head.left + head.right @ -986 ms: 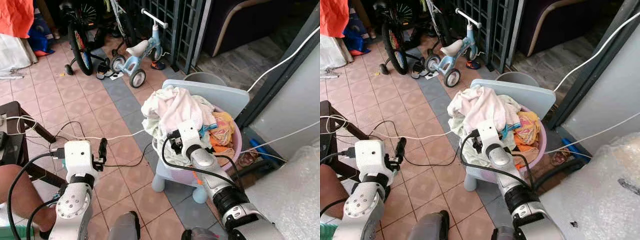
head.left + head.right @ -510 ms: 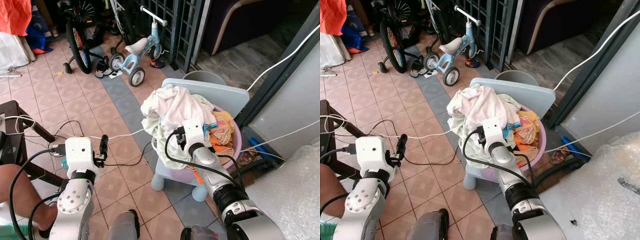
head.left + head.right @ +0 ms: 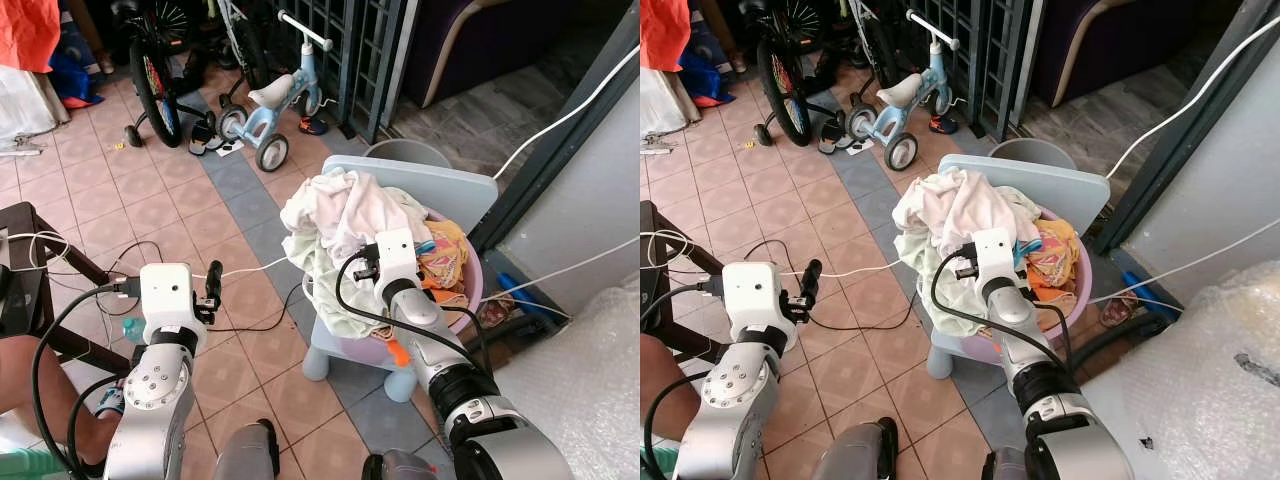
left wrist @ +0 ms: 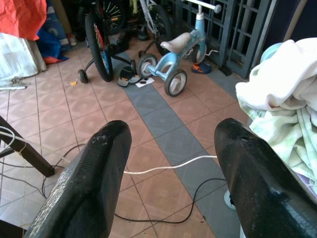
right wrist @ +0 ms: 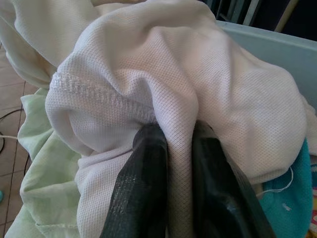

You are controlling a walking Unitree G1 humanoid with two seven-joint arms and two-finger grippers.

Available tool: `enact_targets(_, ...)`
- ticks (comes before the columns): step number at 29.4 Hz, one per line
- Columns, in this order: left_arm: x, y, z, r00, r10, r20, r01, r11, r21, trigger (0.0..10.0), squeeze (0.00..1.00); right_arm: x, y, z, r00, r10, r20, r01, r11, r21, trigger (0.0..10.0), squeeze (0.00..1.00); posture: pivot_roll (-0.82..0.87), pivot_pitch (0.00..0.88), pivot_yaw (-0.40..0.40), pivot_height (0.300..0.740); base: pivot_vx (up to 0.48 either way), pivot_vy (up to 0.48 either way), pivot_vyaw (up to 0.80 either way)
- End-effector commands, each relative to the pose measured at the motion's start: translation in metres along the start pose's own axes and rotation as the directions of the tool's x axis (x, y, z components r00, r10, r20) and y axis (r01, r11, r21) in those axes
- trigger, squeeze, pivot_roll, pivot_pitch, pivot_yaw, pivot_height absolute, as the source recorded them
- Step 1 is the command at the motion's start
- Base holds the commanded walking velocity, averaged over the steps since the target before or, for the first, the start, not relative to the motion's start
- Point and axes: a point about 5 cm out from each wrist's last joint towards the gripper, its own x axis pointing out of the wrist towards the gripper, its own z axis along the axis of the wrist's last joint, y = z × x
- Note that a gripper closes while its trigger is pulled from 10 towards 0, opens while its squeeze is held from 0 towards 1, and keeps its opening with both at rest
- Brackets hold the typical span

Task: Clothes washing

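Since a second ago the right hand point(image 5: 173, 148) has pushed further up into the one heap of clothes point(image 3: 350, 215) in the basin point(image 3: 470, 300) on the small chair point(image 3: 440, 190), fingers pinching a white shirt point(image 5: 188, 84). The left hand point(image 4: 171, 148) hangs spread over the floor point(image 3: 160, 190). Two bikes stand behind.

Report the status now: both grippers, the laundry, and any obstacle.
Right gripper shut on a fold of white garment atop laundry pile in pink basin. Left gripper open, idle above floor. White cable lies nearby.
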Motion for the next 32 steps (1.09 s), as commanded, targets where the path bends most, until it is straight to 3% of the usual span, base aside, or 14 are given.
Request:
enact_targets(1, 0.002, 0.000, -0.001, 1.000, -0.011, -0.003, 0.011, 1.000, -0.001, 10.0, 0.00, 0.003, -0.005, 0.019, 0.994, -0.042, 0.097, 0.037, 0.998, 0.057, 0.0, 0.00, 0.11, 0.102, 0.035, 0.740, 0.000, 0.000, 0.00)
enact_targets(2, 0.004, -0.001, -0.001, 1.000, -0.014, 0.001, 0.014, 1.000, -0.001, 10.0, 0.00, 0.003, -0.011, 0.031, 0.985, -0.074, 0.158, 0.060, 0.994, 0.091, 0.0, 0.00, 0.11, 0.096, 0.035, 0.740, 0.000, 0.000, 0.00)
enact_targets(4, 0.005, -0.001, -0.001, 1.000, -0.015, 0.001, 0.015, 1.000, 0.000, 10.0, 0.00, 0.003, -0.013, 0.036, 0.979, -0.088, 0.182, 0.071, 0.992, 0.100, 0.0, 0.00, 0.10, 0.095, 0.035, 0.740, 0.000, 0.000, 0.00)
enact_targets(5, 0.007, -0.001, -0.001, 1.000, -0.015, 0.004, 0.015, 1.000, -0.002, 10.0, 0.00, 0.004, -0.020, 0.052, 0.965, -0.126, 0.229, 0.098, 0.987, 0.128, 0.0, 0.00, 0.10, 0.090, 0.035, 0.740, 0.000, 0.000, 0.00)
enact_targets(9, 0.007, -0.002, -0.003, 1.000, -0.020, 0.003, 0.020, 1.000, -0.004, 10.0, 0.00, 0.003, -0.033, 0.095, 0.910, -0.165, 0.381, 0.131, 0.985, 0.113, 0.0, 0.00, 0.09, 0.071, 0.036, 0.740, 0.000, 0.000, 0.00)
enact_targets(10, 0.007, -0.002, -0.003, 1.000, -0.020, 0.003, 0.020, 1.000, -0.004, 10.0, 0.00, 0.003, -0.033, 0.095, 0.910, -0.165, 0.381, 0.131, 0.985, 0.113, 0.0, 0.00, 0.09, 0.071, 0.036, 0.740, 0.000, 0.000, 0.00)
enact_targets(12, 0.007, -0.007, -0.010, 0.999, -0.042, -0.012, 0.042, 0.999, -0.006, 10.0, 0.00, 0.000, -0.039, 0.130, 0.854, -0.174, 0.490, 0.140, 0.985, 0.105, 0.0, 0.00, 0.07, 0.040, 0.039, 0.740, 0.000, 0.000, 0.00)
enact_targets(13, 0.007, -0.007, -0.010, 0.999, -0.045, -0.014, 0.045, 0.999, -0.005, 10.0, 0.00, 0.000, -0.039, 0.133, 0.849, -0.175, 0.498, 0.142, 0.984, 0.103, 0.0, 0.00, 0.07, 0.040, 0.039, 0.740, 0.000, 0.000, 0.00)
enact_targets(16, 0.018, -0.013, -0.006, 0.999, -0.052, 0.008, 0.052, 0.998, -0.018, 10.0, 0.00, -0.010, -0.054, 0.174, 0.758, -0.193, 0.623, 0.195, 0.979, 0.066, 0.0, 0.00, 0.05, 0.010, 0.044, 0.740, 0.000, 0.000, 0.00)
enact_targets(18, 0.022, -0.016, -0.005, 0.999, -0.045, 0.000, 0.045, 0.999, -0.022, 10.0, 0.00, -0.018, -0.067, 0.186, 0.725, -0.211, 0.655, 0.235, 0.971, 0.053, 0.0, 0.00, 0.04, 0.003, 0.045, 0.740, 0.000, 0.000, 0.00)
enact_targets(26, 0.027, -0.023, -0.010, 0.998, -0.067, 0.004, 0.067, 0.997, -0.024, 10.0, 0.00, -0.063, -0.119, 0.158, 0.720, -0.311, 0.620, 0.385, 0.923, 0.017, 0.0, 0.00, -0.03, 0.000, 0.052, 0.740, 0.000, 0.000, 0.00)
enact_targets(29, 0.027, -0.031, -0.014, 0.995, -0.104, -0.009, 0.104, 0.994, -0.028, 10.0, 0.00, -0.077, -0.119, 0.150, 0.722, -0.330, 0.609, 0.391, 0.920, 0.035, 0.0, 0.00, -0.07, 0.000, 0.067, 0.740, 0.000, 0.000, 0.00)
enact_targets(31, 0.030, -0.036, -0.013, 0.993, -0.120, -0.006, 0.120, 0.992, -0.033, 10.0, 0.00, -0.079, -0.110, 0.142, 0.753, -0.303, 0.585, 0.367, 0.930, 0.009, 0.0, 0.00, -0.08, 0.000, 0.075, 0.740, 0.000, 0.000, 0.00)
enact_targets(32, 0.032, -0.037, -0.011, 0.992, -0.126, -0.001, 0.126, 0.991, -0.036, 10.0, 0.00, -0.079, -0.105, 0.137, 0.768, -0.298, 0.568, 0.352, 0.936, 0.015, 1.3, 0.00, -0.08, 0.000, 0.077, 0.740, 0.000, 0.000, 0.00)
